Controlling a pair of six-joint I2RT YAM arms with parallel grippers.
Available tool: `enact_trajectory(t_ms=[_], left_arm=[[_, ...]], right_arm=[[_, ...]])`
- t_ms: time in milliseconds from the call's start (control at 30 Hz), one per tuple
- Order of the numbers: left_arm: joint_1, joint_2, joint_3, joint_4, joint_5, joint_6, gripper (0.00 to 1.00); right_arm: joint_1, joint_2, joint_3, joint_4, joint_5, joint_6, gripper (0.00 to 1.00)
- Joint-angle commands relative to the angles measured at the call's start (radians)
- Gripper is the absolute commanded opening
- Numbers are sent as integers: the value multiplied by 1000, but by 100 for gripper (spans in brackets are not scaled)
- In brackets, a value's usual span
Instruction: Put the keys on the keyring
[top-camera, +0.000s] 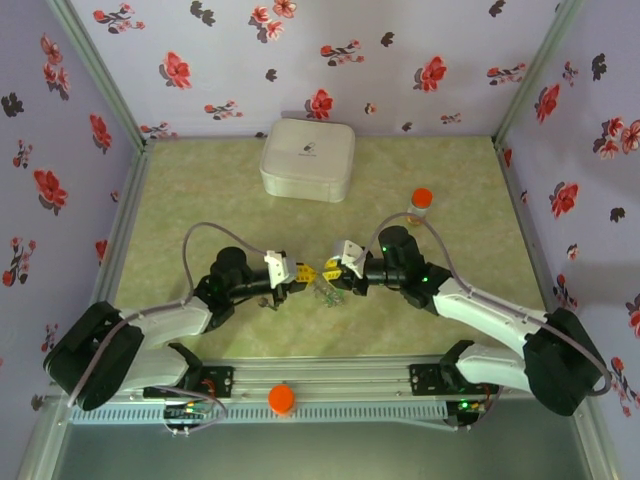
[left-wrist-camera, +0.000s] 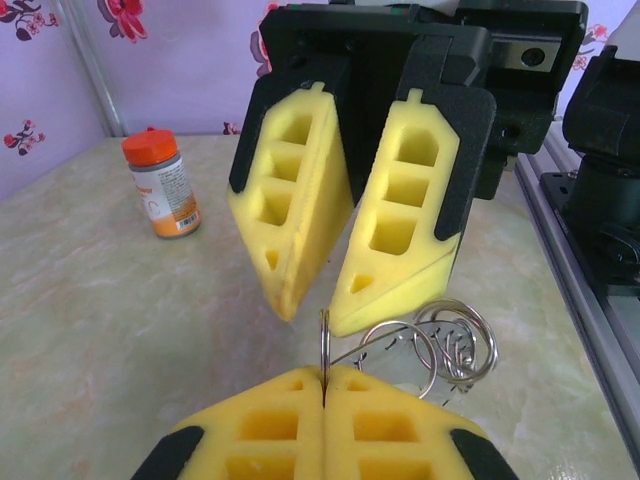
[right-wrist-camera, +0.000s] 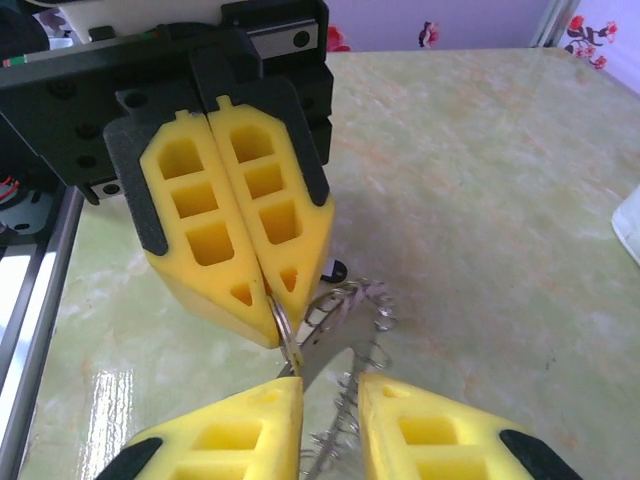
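My left gripper (left-wrist-camera: 325, 375) is shut on a thin metal split ring (left-wrist-camera: 325, 340), seen edge-on. A wire runs from that ring to the keyring (left-wrist-camera: 455, 340), a coil of silvery loops hanging in the air beside it. In the right wrist view the keyring (right-wrist-camera: 375, 300) looks beaded, and a flat silver band curves along it. My right gripper (right-wrist-camera: 330, 385) is open, with the split ring's end near one fingertip. A small black piece (right-wrist-camera: 335, 269) lies behind it. From above, the left gripper (top-camera: 300, 272) and the right gripper (top-camera: 328, 270) meet tip to tip at mid-table.
A white rounded-square case (top-camera: 306, 158) sits at the back. An orange-capped bottle (top-camera: 420, 203) stands right of centre, near the right arm. The metal rail (top-camera: 330, 385) with an orange knob (top-camera: 281, 398) runs along the near edge. Flowered walls close in three sides.
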Motion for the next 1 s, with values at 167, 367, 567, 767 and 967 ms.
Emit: enact_trajectory(t_ms=[167,367,567,767,967], left_arm=[[-7,29,1,143,39,-10,0],[-7,45,-4,212,61,-69,0],[-7,61,-9,234,48,-90,0],[-7,-52,31,-134,-56,34,25],[-20,-114,82,-351,-93,127,26]], right_arm=[[0,9,-11,64,-94,30,21],[0,25,-1,80,-112,41,6],[0,40,35,66,-132,37,0],[74,14,188,-399,96,-238,0],[128,18,289,-569,216,-317,0]])
